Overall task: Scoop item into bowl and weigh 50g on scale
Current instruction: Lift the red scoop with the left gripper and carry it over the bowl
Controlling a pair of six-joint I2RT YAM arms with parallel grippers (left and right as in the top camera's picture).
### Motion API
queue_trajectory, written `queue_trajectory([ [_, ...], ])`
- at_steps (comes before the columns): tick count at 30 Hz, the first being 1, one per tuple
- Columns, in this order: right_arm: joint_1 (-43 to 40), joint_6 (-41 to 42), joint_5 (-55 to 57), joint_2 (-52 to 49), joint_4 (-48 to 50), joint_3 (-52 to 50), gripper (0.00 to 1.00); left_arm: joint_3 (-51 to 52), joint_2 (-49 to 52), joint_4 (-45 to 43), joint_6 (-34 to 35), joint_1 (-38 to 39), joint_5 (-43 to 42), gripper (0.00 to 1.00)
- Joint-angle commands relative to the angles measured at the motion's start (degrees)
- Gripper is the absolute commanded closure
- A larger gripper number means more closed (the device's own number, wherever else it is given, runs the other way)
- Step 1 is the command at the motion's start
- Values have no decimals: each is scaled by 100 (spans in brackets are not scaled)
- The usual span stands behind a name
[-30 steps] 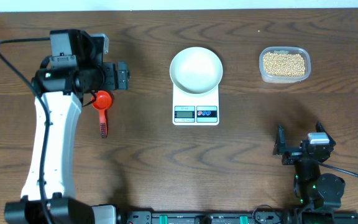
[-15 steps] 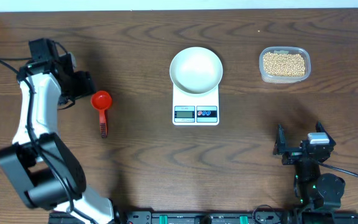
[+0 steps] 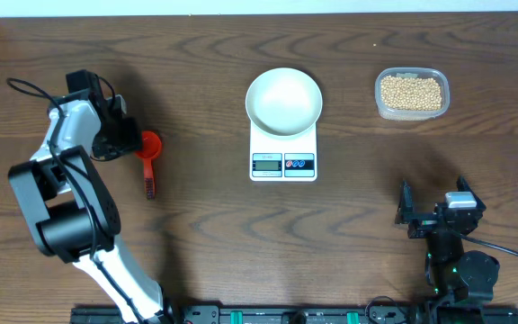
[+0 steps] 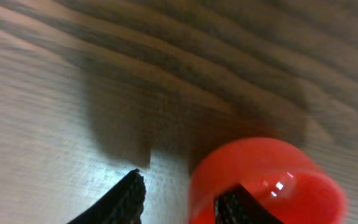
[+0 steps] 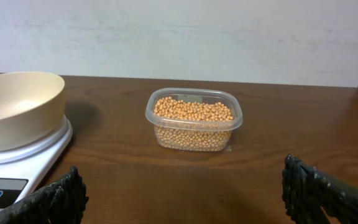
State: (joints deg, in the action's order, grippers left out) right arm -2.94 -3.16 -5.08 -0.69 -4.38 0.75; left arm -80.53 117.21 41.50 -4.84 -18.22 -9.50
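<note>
The white bowl (image 3: 283,101) (image 5: 17,106) sits on the white scale (image 3: 283,164) (image 5: 17,168) at mid-table. Tan beans (image 3: 411,93) (image 5: 193,112) fill a clear tub (image 3: 437,110) at the back right. A red measuring scoop (image 3: 149,144) (image 4: 272,168) lies on the left, its dark handle (image 3: 150,183) pointing toward the front. My left gripper (image 3: 129,142) (image 4: 184,185) straddles the cup's wall, one finger inside and one outside, with a gap still showing on the outer side. My right gripper (image 3: 433,205) (image 5: 188,186) rests open near the front right, holding nothing.
The left arm (image 3: 61,171) arches over the table's left side from the front edge. The right arm's base (image 3: 461,270) stands at the front right. A pale wall (image 5: 179,37) rises behind the table.
My left gripper swung back toward the left, then came down onto the red scoop's cup with its jaws narrowing. The right arm, bowl, scale and tub have not moved.
</note>
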Motion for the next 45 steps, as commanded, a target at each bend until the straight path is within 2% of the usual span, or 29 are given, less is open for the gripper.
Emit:
queue_trajectory([
  [1, -39, -26, 46, 37, 11, -28, 1, -31, 140, -48, -70, 7, 31, 66],
  [3, -39, -26, 46, 37, 11, -28, 1, -33, 190, -90, -70, 9, 28, 70],
  [9, -39, -26, 46, 37, 11, -28, 1, -33, 227, -197, -44, 28, 4, 92],
  [12, -39, -26, 46, 37, 11, -28, 1, -33, 225, -232, 26, 42, -33, 93],
  [15, -39, -26, 46, 37, 11, -28, 1, -42, 153, -317, 470, 39, -35, 93],
  [18, -39, -24, 46, 37, 11, -28, 1, -125, -74, -343, 1233, 39, -76, 93],
  [27, -39, -26, 46, 37, 11, -28, 1, -157, -1202, -516, 3764, 127, -1281, 93],
  [34, -39, -26, 46, 37, 11, -28, 1, -151, -1390, -470, 5860, 577, -1711, 93],
  [41, -39, -26, 46, 37, 11, -28, 1, -144, -1390, -479, 7359, 1388, -1727, 93],
  [45, -39, -26, 46, 37, 11, -28, 1, -146, -1392, -669, 7943, 1735, -1733, 93],
])
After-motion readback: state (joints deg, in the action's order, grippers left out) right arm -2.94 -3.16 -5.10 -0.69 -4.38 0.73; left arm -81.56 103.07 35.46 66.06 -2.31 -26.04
